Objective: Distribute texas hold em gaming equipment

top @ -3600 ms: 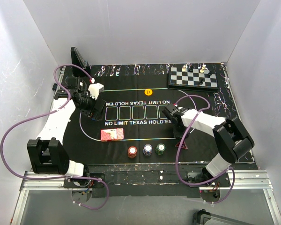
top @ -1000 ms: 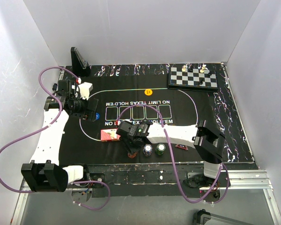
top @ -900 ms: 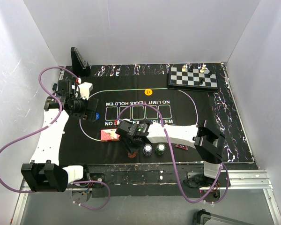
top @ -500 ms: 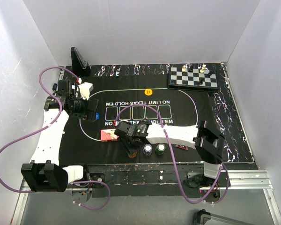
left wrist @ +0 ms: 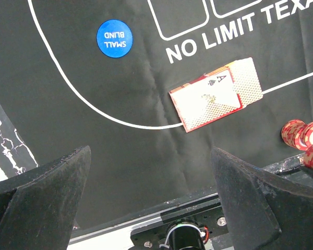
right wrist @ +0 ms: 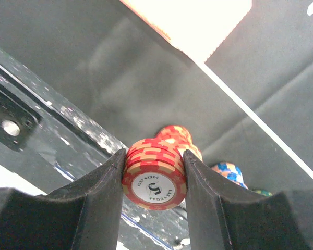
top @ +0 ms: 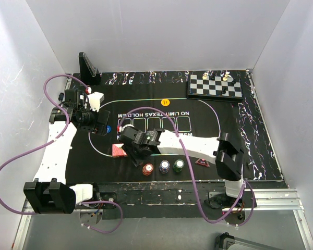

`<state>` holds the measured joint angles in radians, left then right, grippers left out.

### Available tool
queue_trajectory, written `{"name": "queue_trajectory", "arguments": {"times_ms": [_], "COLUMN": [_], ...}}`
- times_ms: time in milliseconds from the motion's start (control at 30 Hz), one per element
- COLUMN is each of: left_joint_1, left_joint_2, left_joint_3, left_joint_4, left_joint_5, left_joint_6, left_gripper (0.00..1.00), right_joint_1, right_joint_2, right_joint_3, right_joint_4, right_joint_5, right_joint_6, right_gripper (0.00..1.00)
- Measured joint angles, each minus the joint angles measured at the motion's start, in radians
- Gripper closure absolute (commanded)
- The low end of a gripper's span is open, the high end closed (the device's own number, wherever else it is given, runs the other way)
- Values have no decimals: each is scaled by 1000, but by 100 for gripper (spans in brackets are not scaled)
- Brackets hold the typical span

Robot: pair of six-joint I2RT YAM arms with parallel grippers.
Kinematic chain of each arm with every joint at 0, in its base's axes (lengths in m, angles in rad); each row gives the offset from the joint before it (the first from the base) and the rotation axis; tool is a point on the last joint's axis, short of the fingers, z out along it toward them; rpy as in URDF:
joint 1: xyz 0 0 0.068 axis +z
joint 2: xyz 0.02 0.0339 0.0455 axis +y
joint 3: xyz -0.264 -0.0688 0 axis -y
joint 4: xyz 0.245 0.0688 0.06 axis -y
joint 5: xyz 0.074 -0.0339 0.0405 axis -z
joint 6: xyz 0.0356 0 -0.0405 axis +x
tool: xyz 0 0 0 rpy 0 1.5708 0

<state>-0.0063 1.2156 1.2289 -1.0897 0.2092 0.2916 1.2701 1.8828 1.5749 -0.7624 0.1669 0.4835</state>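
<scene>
The right gripper [right wrist: 154,156] has its jaws clenched on a short stack of red poker chips [right wrist: 154,187]. The white face of the stack reads "5" and "LAS VEGAS POKER CLUB". The held stack is near the front edge of the black mat [top: 130,107], just beside a second red stack [top: 147,169] standing on the mat. A purple chip stack [top: 164,166] and a green chip stack [top: 178,165] stand in line to that stack's right in the top view, with the red triangular marker [top: 202,162] further along.

The left gripper [left wrist: 150,151] hovers with its jaws released and spread wide, grasping nothing. Below it lie the blue button [left wrist: 113,38], printed "SMALL BLIND", and the red-backed cards [left wrist: 216,94], one face up showing an "A".

The mat is printed "NO LIMIT TEXAS HOLD'EM" twice, once upside down in the top view. A yellow button [top: 165,101] sits towards the mat's far side, its marking too small to read. The chessboard [top: 215,86] lies at the table's far right corner.
</scene>
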Motion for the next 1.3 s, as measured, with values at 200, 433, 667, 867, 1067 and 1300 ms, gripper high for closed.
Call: {"name": "queue_trajectory", "arguments": {"times_ms": [200,433,667,867,1067,1300], "left_joint_1": [5,85,187,189,195,205], "left_joint_2": [-3,-20,-6,14,21,38], "left_joint_3": [-9,-10,-9,-11,-42,-64], "left_joint_4": [2,3,24,50,89,111], "left_joint_5": [2,41,122,176,218,258], "left_joint_6": [5,-8,-39,-41,-31,-21], "left_gripper": [0,0,0,0,0,0], "right_joint_1": [0,-71,-234,-275,-265,-263], "right_joint_2": [58,204,472,608,666,735], "right_joint_3": [113,270,673,817,826,876], "right_joint_4": [-23,-60,-77,-66,-18,33], "right_joint_5": [15,-6,-60,-111,-170,-180], "right_joint_6": [-20,-62,-92,-86,-61,-31], "right_gripper": [65,67,67,67,67,67]}}
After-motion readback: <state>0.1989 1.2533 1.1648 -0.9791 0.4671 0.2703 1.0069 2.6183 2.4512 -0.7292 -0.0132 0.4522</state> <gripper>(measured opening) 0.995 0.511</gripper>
